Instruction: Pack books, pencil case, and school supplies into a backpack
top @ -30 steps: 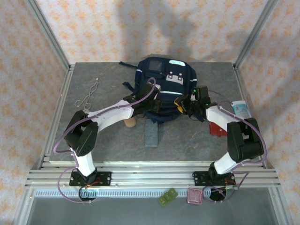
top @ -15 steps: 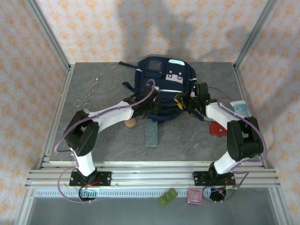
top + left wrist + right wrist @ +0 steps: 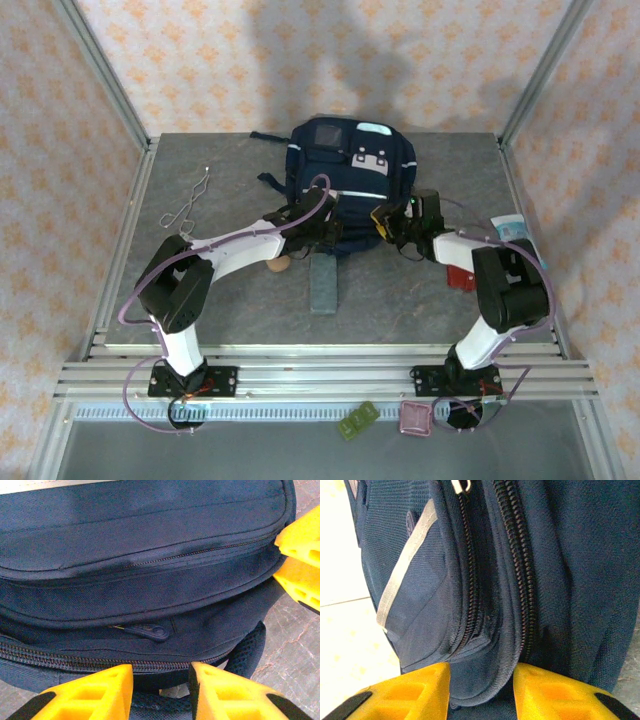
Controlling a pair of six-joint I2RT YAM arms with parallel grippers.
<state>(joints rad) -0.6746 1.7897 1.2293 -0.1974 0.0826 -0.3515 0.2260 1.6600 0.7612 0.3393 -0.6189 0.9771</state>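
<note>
Backpack (image 3: pixel 350 170) count from the overhead camera is one: navy-blue, lying toward 12 o'clock on the grey table (image 3: pixel 400 305), with pale stripe trims, a grey square patch and dark straps at its 9 o'clock side. Two arms reach it, the left gripper (image 3: pixel 325 232) at its 7 o'clock edge and the right gripper (image 3: pixel 392 225) at its 5 o'clock edge. One grey-blue flat case (image 3: pixel 324 283) lies just beside the bag at 6 o'clock, and one small round tan item (image 3: pixel 277 264) sits at 7 o'clock, partly under the left arm. One bent wire (image 3: pixel 190 205) lies at 9 o'clock, one pale packet (image 3: pixel 512 229) at 3 o'clock and one red item (image 3: pixel 460 276) at 4 o'clock. On the left wrist camera two yellow fingers (image 3: pixel 90 695) stand narrowly apart at 6 o'clock with dark fabric between; whether they pinch it I cannot tell. Two zip lines cross the cloth, with one dark pull (image 3: pixel 150 631). On the right wrist camera two yellow fingers (image 3: pixel 410 690) at 6 o'clock stand apart over the bag beside two zips and one grey stripe (image 3: pixel 405 565).
</note>
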